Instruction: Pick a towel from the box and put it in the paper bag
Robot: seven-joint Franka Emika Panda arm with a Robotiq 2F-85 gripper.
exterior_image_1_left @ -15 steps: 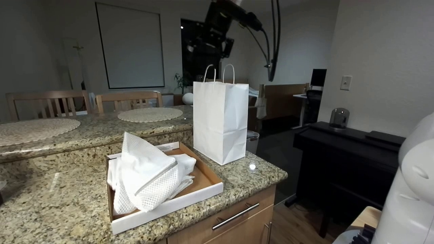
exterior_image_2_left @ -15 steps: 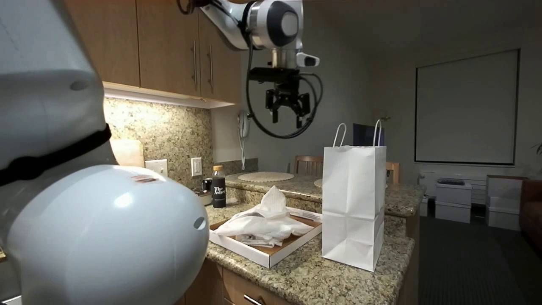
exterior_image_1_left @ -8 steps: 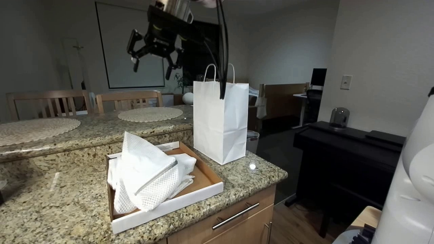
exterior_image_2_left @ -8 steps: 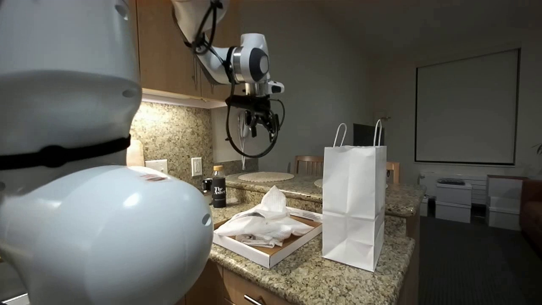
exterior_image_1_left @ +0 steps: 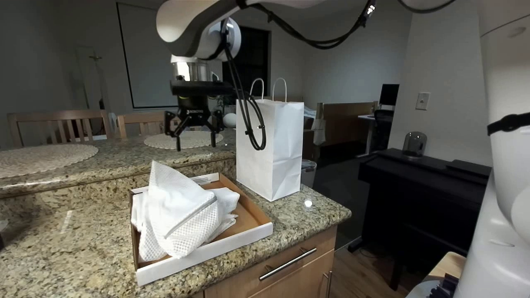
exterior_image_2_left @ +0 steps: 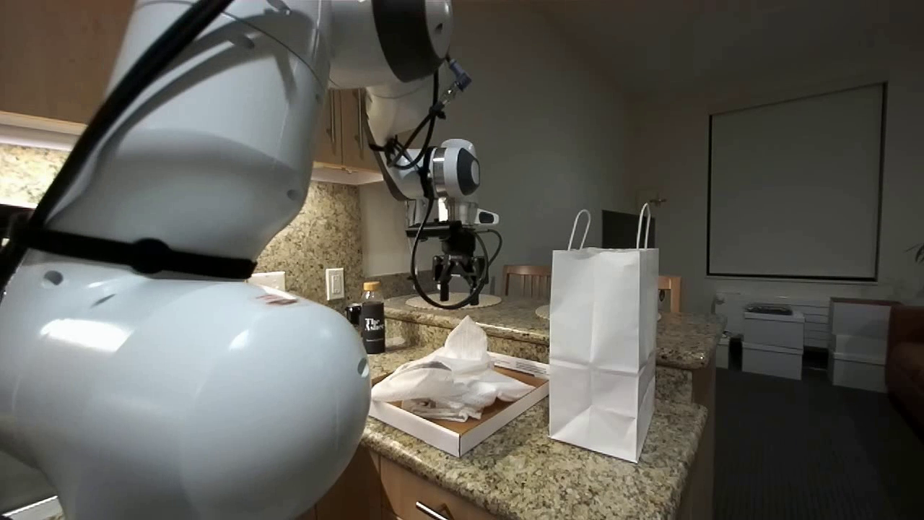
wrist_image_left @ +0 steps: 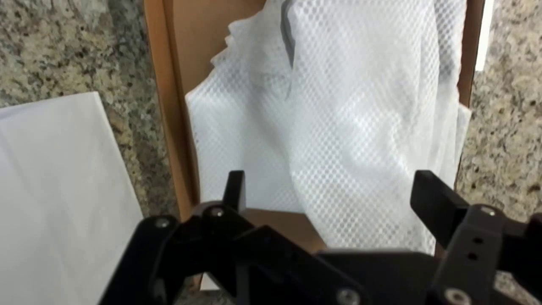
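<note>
Spread claw (exterior_image_1_left: 196,142), pointing straight down over the white towels (exterior_image_1_left: 178,198)

Your Panda arm (exterior_image_1_left: 182,29) reaches in high from the upper right in an exterior view, bent at the wrist (exterior_image_1_left: 192,70) so your claw hangs plumb. Bulky white lower links (exterior_image_2_left: 180,390) fill the left of an exterior view. Fingers (wrist_image_left: 234,188) wide apart, clear gap between; tips above the cloth and apart from it. In the wrist view you get both tips between the side walls of the cardboard tray (exterior_image_1_left: 207,253). Towels: rumpled heap inside that tray, mesh weave and a grey seam on top, one peak sticking up; can't tell how many. White paper bag (exterior_image_1_left: 285,157) stands upright on your granite table (exterior_image_1_left: 83,248), just beside the tray, loop handles up. Black cables (exterior_image_1_left: 249,132) sag beside the wrist, crossing in front of the bag in an exterior view.
</note>
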